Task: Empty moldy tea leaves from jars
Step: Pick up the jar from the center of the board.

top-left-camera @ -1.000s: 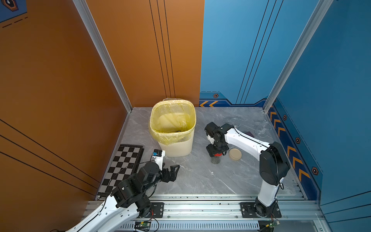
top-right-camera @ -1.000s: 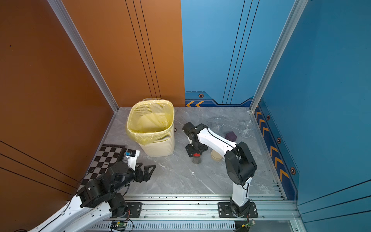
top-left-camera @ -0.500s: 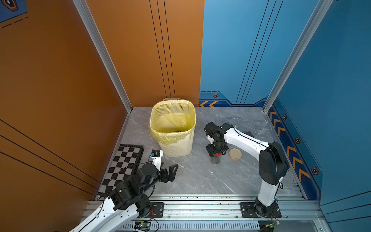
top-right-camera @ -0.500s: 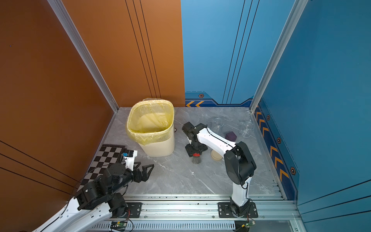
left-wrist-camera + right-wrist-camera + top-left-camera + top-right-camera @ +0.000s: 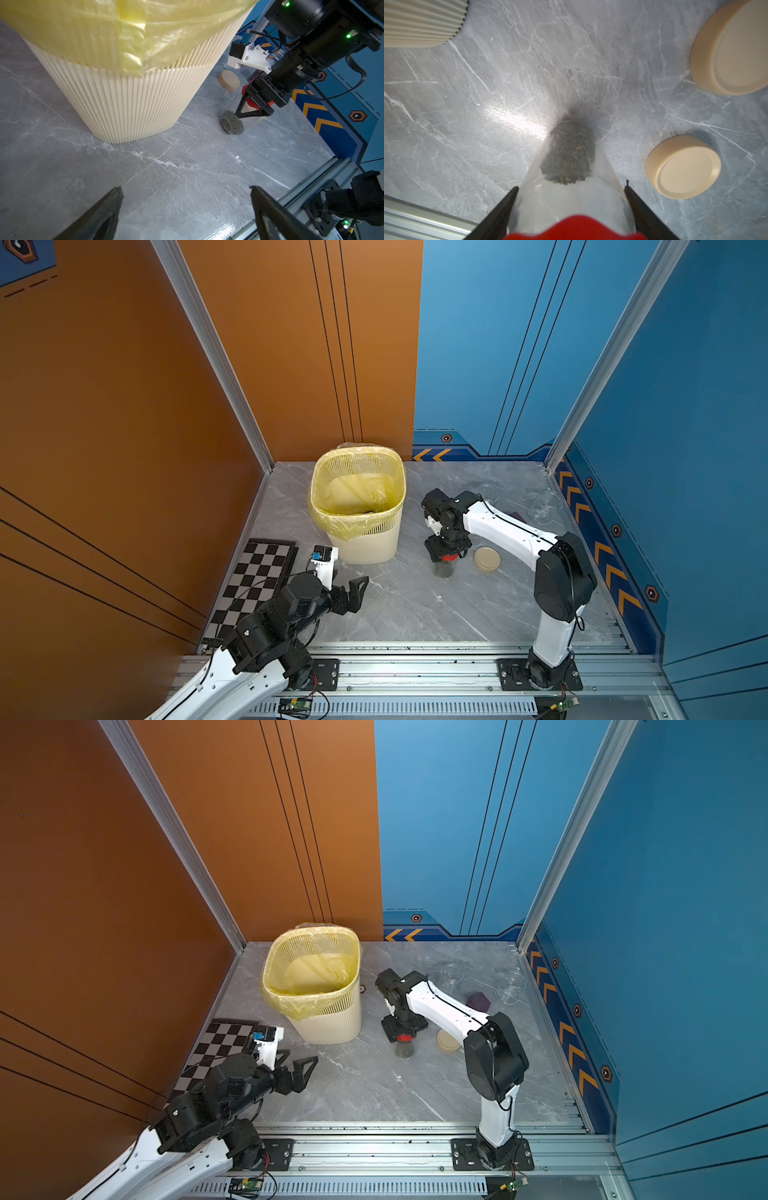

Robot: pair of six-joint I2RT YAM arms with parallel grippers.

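Note:
A clear glass jar [image 5: 444,569] with a red lid [image 5: 449,557] stands upright on the grey table to the right of the bin. Dark tea leaves [image 5: 569,158] fill its bottom, also seen in the left wrist view as a dark clump of tea leaves [image 5: 232,124]. My right gripper [image 5: 571,187] comes down from above and is shut on this jar, one finger against each glass side just below the lid. My left gripper [image 5: 353,593] hangs open and empty low over the table's front left, in front of the bin.
A cream slatted bin [image 5: 365,545] lined with a yellow bag stands at the back left. Two loose beige lids [image 5: 683,166] [image 5: 733,45] lie right of the jar. Clear lidless glass jars [image 5: 451,974] [image 5: 511,986] and a purple block [image 5: 478,1001] sit at the back right. A chessboard [image 5: 253,576] lies left.
The left arm has barely moved, rising only slightly. The right gripper has closed slightly on the red-lidded jar and otherwise stayed put.

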